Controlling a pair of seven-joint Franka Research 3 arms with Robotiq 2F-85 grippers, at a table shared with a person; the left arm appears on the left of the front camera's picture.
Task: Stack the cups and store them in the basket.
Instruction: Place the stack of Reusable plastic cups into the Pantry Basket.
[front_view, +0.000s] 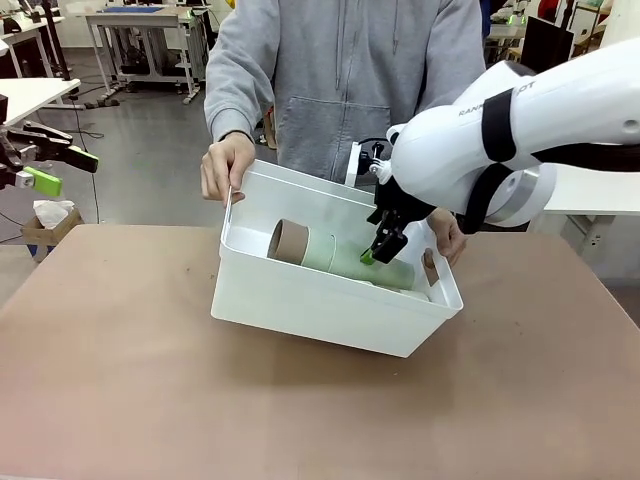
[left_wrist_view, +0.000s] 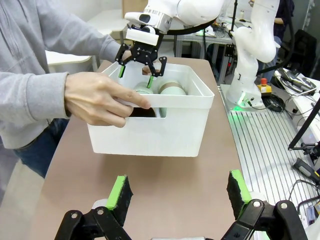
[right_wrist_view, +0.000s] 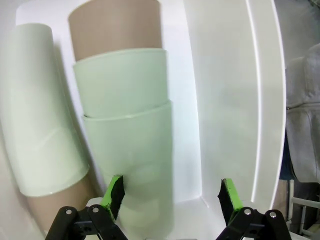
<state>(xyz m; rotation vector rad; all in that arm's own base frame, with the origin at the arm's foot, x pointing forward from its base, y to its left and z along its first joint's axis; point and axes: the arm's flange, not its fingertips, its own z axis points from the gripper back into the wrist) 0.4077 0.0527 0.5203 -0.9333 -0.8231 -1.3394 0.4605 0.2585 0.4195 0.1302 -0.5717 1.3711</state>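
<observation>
A large white rectangular plastic basket (front_view: 330, 300) sits tipped on the brown worktop (front_view: 120, 380), its far rim lifted by a person in a grey sweatshirt, one hand (front_view: 226, 166) on the rim at the robot's left and the other hand (front_view: 447, 236) at the opposite short side. Inside lie the tall tapered plastic cups (front_view: 335, 255), mint green and tan brown, nested into stacks and resting on their sides, long axis running roughly along the basket's length. The right gripper (front_view: 378, 246) hangs within the basket, its jaws spread wide and holding nothing; from the right wrist view one green pad stands just against the near end of the mint and tan stack (right_wrist_view: 127, 130), which stretches straight away from the jaws, while a second stack (right_wrist_view: 40, 145) lies beside it. The left gripper (front_view: 55, 168) waits well apart at the worktop's left edge, jaws likewise spread and empty. With the cups apparently stored, the right arm is plainly the nearer, and its way clear looks to be up and back out of the basket.
</observation>
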